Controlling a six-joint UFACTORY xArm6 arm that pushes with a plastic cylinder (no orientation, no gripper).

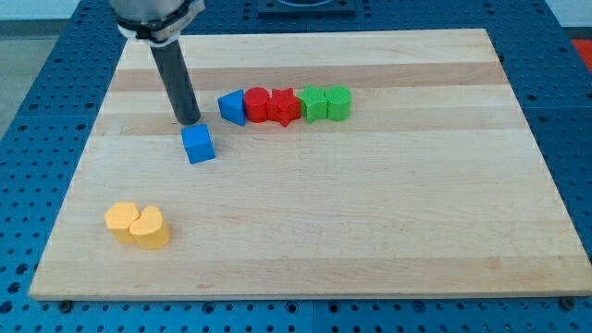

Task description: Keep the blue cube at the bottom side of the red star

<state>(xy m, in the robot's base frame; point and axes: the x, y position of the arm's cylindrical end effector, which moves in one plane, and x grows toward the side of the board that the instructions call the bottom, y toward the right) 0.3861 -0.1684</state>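
Note:
The blue cube (198,145) lies on the wooden board, left of centre. The red star (285,106) sits in a row of blocks near the view's top, to the upper right of the cube. My tip (189,121) stands just above the blue cube, at its top left edge, close to touching it. The dark rod rises from there toward the view's top left.
The row holds a blue triangular block (233,106), a red cylinder (257,104), the red star, a green star-like block (314,104) and a green cylinder (339,104). Two yellow blocks (138,224) lie together at the lower left. The board's edge (305,296) meets a blue perforated table.

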